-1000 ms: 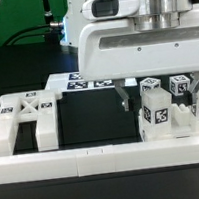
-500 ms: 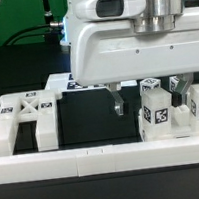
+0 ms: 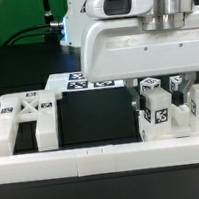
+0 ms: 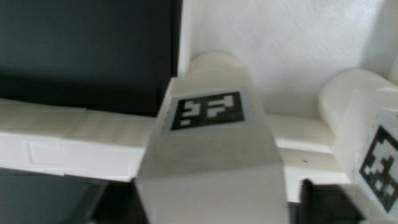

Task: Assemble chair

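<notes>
The chair's X-braced panel [image 3: 29, 112] lies flat at the exterior view's left. Several blocky white legs [image 3: 159, 108] with marker tags stand clustered at the exterior view's right. My gripper [image 3: 155, 93] is lowered over this cluster, with a dark finger [image 3: 135, 97] showing on each side of the nearest leg. In the wrist view a long white tagged leg [image 4: 210, 130] runs between my fingers [image 4: 322, 203]. The jaws stand on either side of it with a thin gap showing, so my gripper [image 4: 210, 206] looks open. A second tagged part [image 4: 365, 140] lies beside it.
The marker board [image 3: 83, 83] lies behind the black work surface. A long low white rail [image 3: 105, 157] runs along the front, and another white rail [image 3: 1, 130] sits at the exterior view's left. The arm's large white body [image 3: 145, 36] hides the area behind the legs.
My gripper still sits over the leg cluster. The legs and the panel have not visibly moved.
</notes>
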Action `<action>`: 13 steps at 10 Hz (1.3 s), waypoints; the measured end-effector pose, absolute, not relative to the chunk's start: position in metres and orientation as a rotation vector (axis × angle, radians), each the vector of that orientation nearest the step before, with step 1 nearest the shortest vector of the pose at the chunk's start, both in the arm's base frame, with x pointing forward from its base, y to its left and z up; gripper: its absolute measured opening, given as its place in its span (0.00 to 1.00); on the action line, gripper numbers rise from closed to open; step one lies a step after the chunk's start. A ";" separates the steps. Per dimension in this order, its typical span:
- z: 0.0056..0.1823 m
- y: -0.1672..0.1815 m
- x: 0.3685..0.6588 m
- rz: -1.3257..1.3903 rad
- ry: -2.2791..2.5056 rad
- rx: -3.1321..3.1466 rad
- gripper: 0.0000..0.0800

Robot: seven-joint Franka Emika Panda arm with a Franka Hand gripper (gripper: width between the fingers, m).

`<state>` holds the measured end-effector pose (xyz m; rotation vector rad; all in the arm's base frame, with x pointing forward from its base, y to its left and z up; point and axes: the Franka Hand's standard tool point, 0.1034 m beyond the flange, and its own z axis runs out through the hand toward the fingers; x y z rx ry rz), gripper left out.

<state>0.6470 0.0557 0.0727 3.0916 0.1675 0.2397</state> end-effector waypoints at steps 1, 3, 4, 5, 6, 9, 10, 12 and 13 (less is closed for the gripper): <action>0.073 0.055 0.647 0.240 0.159 3.092 0.36; 0.073 0.055 0.647 0.243 0.133 3.094 0.36; 0.073 0.055 0.647 0.243 0.126 3.095 0.36; 0.072 0.055 0.647 0.246 -0.042 3.107 0.36; 0.072 0.053 0.648 0.247 -0.189 3.108 0.36; 0.072 0.047 0.649 0.263 -0.810 3.040 0.36; 0.072 0.045 0.650 0.266 -0.956 3.013 0.36; 0.072 0.043 0.650 0.260 -1.243 2.924 0.36; 0.072 0.043 0.650 0.238 -1.399 2.857 0.36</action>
